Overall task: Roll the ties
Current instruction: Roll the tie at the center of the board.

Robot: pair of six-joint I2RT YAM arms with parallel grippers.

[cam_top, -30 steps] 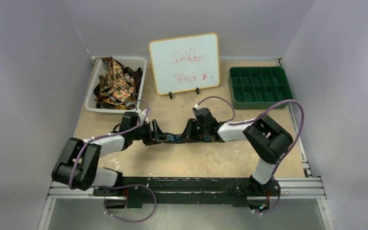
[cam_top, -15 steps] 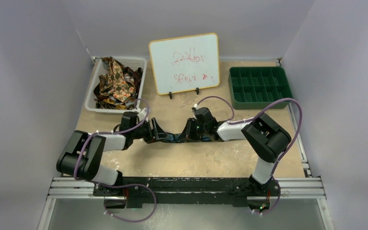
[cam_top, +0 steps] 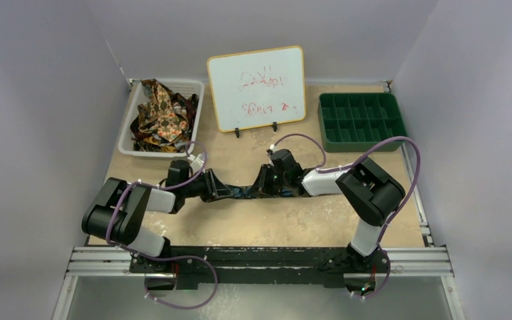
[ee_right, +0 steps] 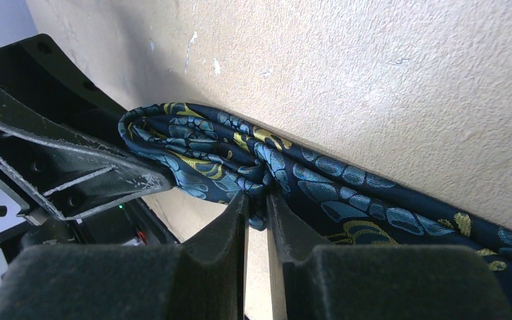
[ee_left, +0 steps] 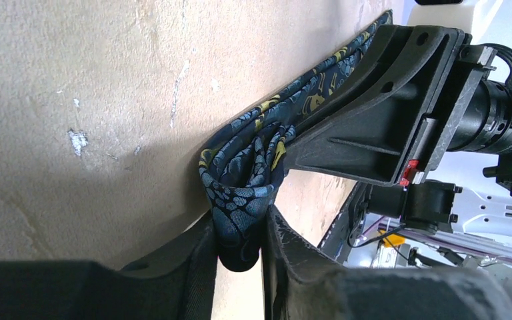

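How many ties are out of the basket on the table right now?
1: the navy tie lies mid-table, pinched by the left gripper and right gripper. Other ties are heaped in the white basket, far left; that tangle can't be counted.

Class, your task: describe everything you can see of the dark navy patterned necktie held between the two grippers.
The dark navy necktie is a long, narrow strip of woven-looking fabric with blue scale-like and gold paisley motifs. It lies on the tan table, with one end curled into a loose, unfinished roll. The left gripper pinches that roll in its jaws. The right gripper pinches a gathered fold beside it, and the rest of the length runs on past that gripper.
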